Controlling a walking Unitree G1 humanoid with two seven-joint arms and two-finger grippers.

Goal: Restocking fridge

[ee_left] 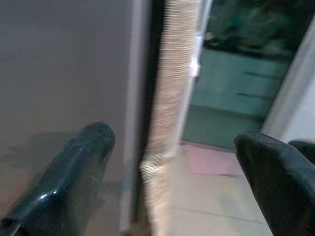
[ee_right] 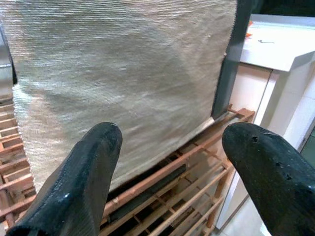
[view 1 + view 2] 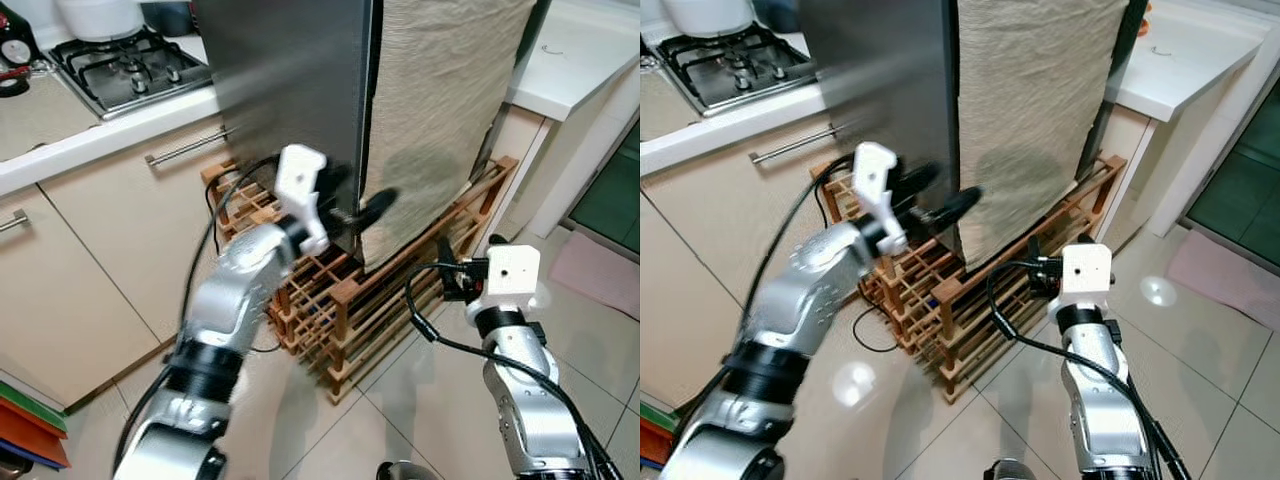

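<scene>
Kitchen: left pincer (image 3: 362,213) spread wide at fridge (image 3: 290,90) edge, right pincer (image 2: 170,172) open, empty

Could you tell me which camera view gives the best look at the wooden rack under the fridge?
The left eye view shows the wooden rack most fully, under the fridge. The right eye view matches it; the right wrist view catches slats; the left wrist view offers nothing clear.
</scene>
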